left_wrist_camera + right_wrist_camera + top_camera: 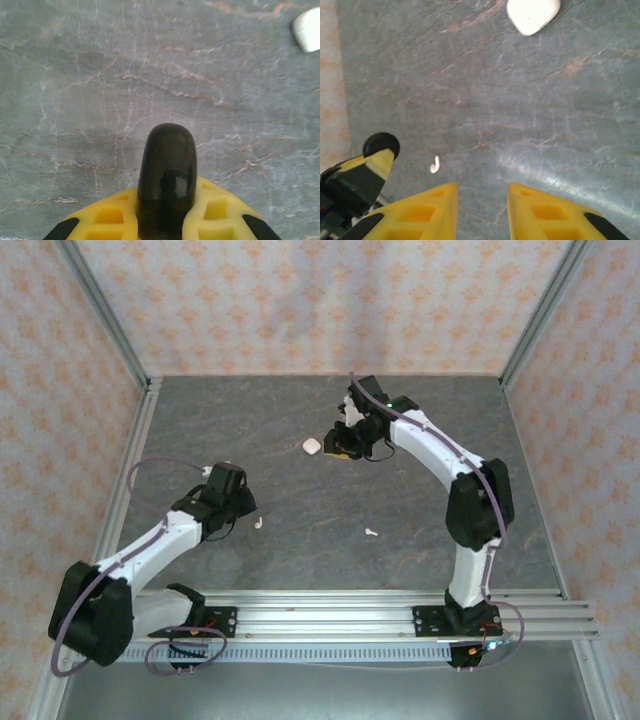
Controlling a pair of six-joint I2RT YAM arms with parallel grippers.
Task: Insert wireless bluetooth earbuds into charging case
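Case (312,446): it lies flat on the table (230,420) and looks closed. It is just beside your right gripper (343,445), not touching its fingers. In the right wrist view it (532,15) sits beyond the fingertips, slightly right.
Right gripper (482,192): your yellow fingers are spread with bare table between them, holding nothing.
Left gripper (240,505): your fingers are pressed onto a black disc (167,160), which stands edge-on between them (167,197). From the right wrist camera the disc (381,145) shows round at that gripper's tip.
First earbud (258,523): it lies on the table just beside your left gripper, untouched. From the right gripper it (435,164) is off the left fingertip.
Second earbud (371,532): it lies on the table well apart from both grippers, between the two arms.
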